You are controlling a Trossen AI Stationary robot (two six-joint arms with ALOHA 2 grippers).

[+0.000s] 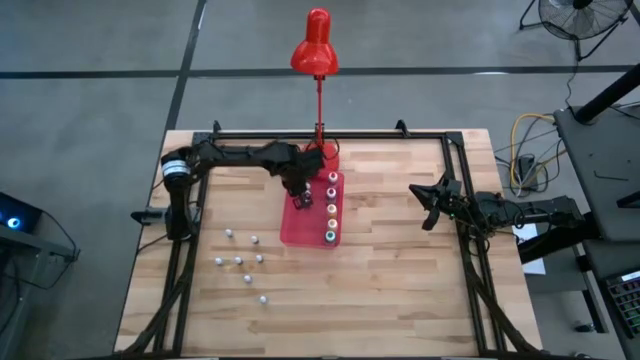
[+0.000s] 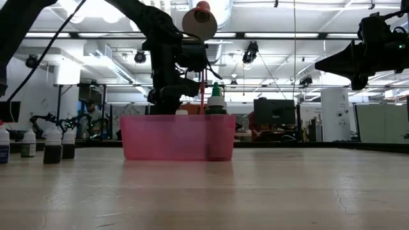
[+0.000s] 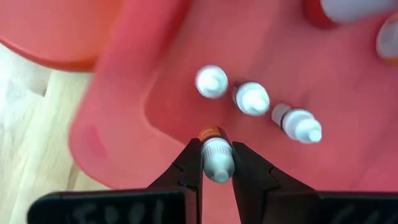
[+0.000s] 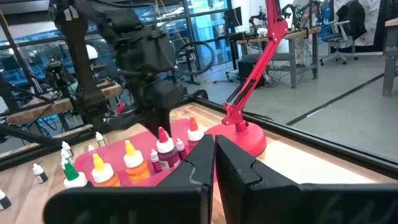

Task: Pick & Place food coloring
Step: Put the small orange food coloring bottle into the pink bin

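Left wrist view: left gripper (image 3: 216, 163) clasps small bottle (image 3: 217, 155) above tray (image 3: 124, 124).

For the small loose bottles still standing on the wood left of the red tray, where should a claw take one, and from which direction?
Grip a small loose bottle across its round body just under the whitish cap, coming straight down from above. They stand upright and apart on the table, so fingers likely fit on either side. The left claw holds one this way over the red tray.

Left gripper (image 3: 216, 163) reaches inward with jaws clamped; right gripper (image 4: 214, 155) hangs raised, jaws together.
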